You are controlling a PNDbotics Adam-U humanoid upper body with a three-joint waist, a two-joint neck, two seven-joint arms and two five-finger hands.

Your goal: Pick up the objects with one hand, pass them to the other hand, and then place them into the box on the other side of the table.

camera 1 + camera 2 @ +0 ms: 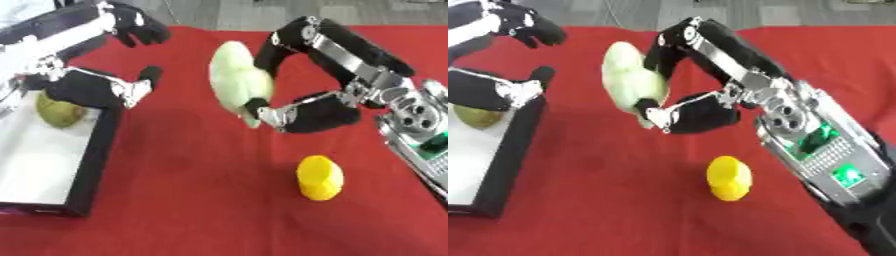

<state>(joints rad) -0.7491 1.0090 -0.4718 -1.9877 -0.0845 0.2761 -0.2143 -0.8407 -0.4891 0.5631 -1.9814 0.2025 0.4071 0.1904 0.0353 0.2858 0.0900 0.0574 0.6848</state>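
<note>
From the left eye view, the right hand [306, 112] holds a pale green vegetable [236, 80] above the middle of the red tabletop [201, 200], fingers curled round it. The left hand [114, 87] waits open near the box [92, 155] at the left edge. From the right eye view, a yellow fruit [729, 178] lies toward the near edge, and a greenish fruit [479, 116] sits inside the box.

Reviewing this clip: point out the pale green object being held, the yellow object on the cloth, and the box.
pale green object [234, 75], left eye view, its upper body.
yellow object [319, 177], left eye view, its middle.
box [96, 145], left eye view, its black right wall.
</note>
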